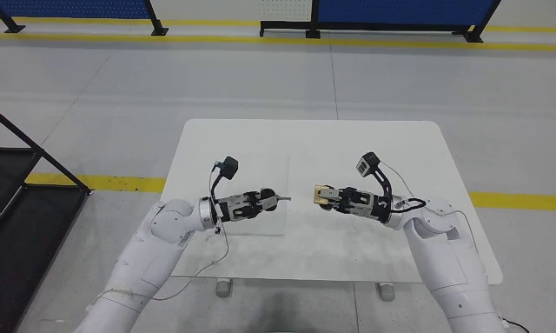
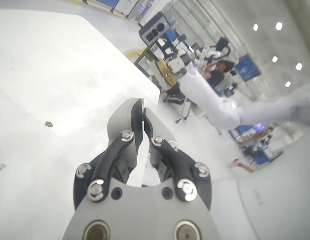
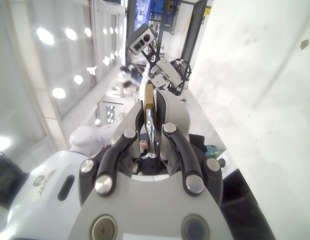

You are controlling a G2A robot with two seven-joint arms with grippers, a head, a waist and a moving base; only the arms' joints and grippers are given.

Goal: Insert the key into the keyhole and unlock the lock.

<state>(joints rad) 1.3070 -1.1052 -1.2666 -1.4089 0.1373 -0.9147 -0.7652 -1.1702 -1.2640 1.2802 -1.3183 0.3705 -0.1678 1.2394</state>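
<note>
Lock point(image 3: 147, 93) in closed right tool point(image 3: 150, 106), key point(image 1: 278, 196) in closed left tool point(image 2: 143, 108), tips apart.

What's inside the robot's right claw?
A gold lock, pinched between the right gripper's fingers. Its gold end pokes out past the fingertips, and its silver loop points back toward the wrist. The fingers cover the lock's flat sides.

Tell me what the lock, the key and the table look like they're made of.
Lock in the right gripper: body looks like brass, yellow with a dull metallic sheen; its shackle looks like polished steel, mirror-bright. Key in the left gripper: a thin sliver, probably metal, too small to say. Table: white, matte, maybe laminate, with faint scuffs.
</note>
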